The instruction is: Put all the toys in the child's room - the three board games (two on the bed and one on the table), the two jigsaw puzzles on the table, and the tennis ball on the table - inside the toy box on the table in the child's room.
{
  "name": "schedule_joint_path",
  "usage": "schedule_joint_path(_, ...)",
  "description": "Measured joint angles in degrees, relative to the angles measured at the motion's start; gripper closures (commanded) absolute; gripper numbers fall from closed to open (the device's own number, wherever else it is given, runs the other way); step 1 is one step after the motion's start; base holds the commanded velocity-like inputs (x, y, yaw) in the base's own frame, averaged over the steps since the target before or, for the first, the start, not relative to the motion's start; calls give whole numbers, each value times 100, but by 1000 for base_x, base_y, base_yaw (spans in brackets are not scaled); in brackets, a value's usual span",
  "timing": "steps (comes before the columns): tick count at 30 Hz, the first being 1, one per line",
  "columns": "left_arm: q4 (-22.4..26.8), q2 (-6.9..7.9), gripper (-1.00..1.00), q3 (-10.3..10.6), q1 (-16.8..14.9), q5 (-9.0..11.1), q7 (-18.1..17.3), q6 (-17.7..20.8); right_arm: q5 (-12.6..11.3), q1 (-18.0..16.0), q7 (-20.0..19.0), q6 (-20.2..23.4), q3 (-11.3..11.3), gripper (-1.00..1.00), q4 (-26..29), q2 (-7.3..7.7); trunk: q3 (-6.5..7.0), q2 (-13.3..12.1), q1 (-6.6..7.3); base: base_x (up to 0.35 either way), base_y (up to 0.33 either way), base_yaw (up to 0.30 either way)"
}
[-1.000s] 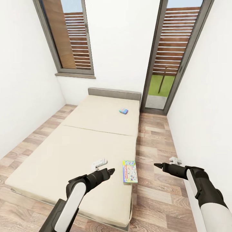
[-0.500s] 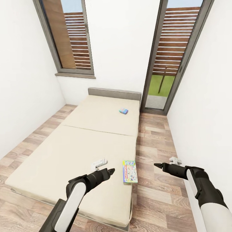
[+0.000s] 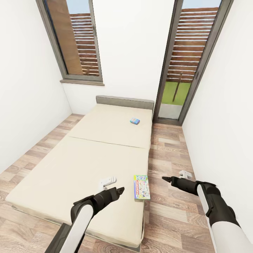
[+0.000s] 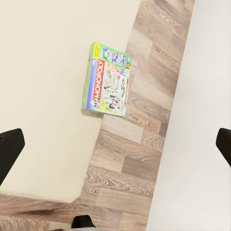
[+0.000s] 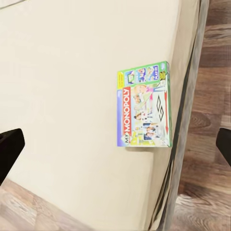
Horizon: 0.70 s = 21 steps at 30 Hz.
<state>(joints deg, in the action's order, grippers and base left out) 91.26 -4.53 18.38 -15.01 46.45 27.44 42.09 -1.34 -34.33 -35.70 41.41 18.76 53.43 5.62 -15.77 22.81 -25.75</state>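
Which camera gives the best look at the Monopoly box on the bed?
The right wrist view: the white and green MONOPOLY game box is largest there, lettering readable, lying at the edge of the beige mattress. The left wrist view shows it smaller but whole; the head view shows it small, between the arms.

Matt beige cloth bed (image 3: 88,158), glossy printed-card MONOPOLY box (image 3: 141,187), wood-grain floor (image 3: 168,147)

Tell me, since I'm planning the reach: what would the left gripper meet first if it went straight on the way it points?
Probably the MONOPOLY box, at the bed edge; the left gripper looks along its open fingers toward it. Depth is unclear.
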Motion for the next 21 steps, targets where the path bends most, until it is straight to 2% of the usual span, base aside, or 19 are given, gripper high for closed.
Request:
schedule_joint_path(3, -13, 4, -100, -54, 11, 81, 11, -4, -6, -3, -10, -7, 7, -100, 2, -80, 0, 0, 0, 0, 0, 0)
schedule_joint_path(13, -33, 11, -100, -278, 18, 392, 28, -7, -19, -6, -23, -16, 22, -100, 5, -116, 0, 0, 0, 0, 0, 0)
schedule_joint_path(15, -38, 12, -100, -320, 16, 518, 31, -7, -22, -6, -25, -17, 26, -100, 5, -124, 0, 0, 0, 0, 0, 0)
schedule_joint_path(18, -39, 12, -100, -336, 15, 543, 32, -7, -23, -6, -26, -18, 25, -100, 5, -127, 0, 0, 0, 0, 0, 0)
schedule_joint_path(21, -42, 13, -100, -359, 9, 577, 33, -7, -25, -7, -28, -22, 24, -100, 9, -133, -54, 119, -66, 0, 0, 0)
